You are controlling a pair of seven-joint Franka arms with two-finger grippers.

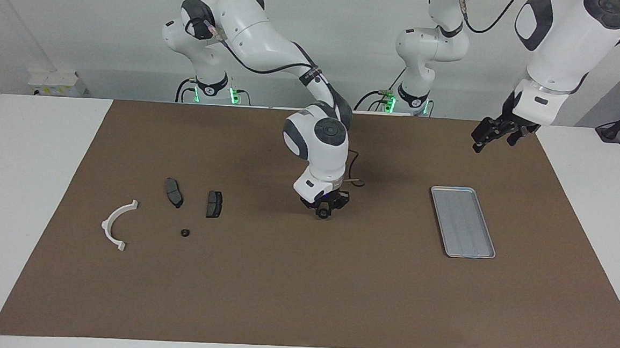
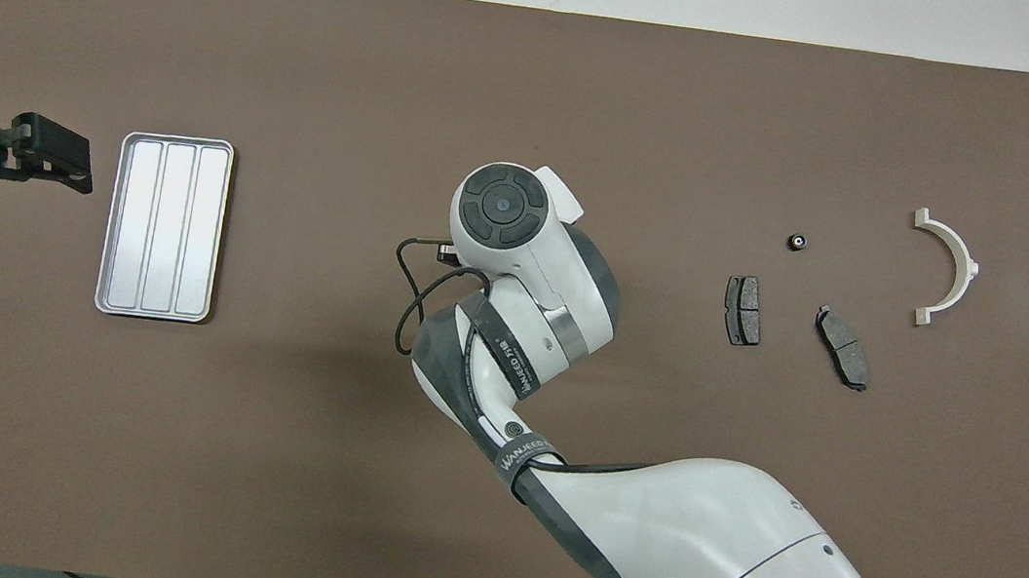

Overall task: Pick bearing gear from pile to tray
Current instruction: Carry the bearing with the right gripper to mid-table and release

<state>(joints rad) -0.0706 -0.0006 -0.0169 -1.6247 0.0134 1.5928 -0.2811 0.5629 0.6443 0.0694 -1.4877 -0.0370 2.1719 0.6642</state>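
Right arm stretched out over mid-table, wrist bent down, right gripper [image 1: 324,213] low — clamped on a small dark round part, left gripper [image 1: 492,134] raised, waiting, fingers apart

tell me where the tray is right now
The tray lies flat on the brown mat toward the left arm's end of the table, empty, with the left pincer hanging nearby.

Table [image 1: 30,178]: white, carries a brown mat [image 1: 303,292] over most of its top.
Tray [image 1: 462,221]: on the mat, toward the left arm's end.
Pile, toward the right arm's end: white half-ring [image 1: 116,223], two dark brake pads [image 1: 174,192] [image 1: 214,203], small black round piece [image 1: 184,233], all apart.
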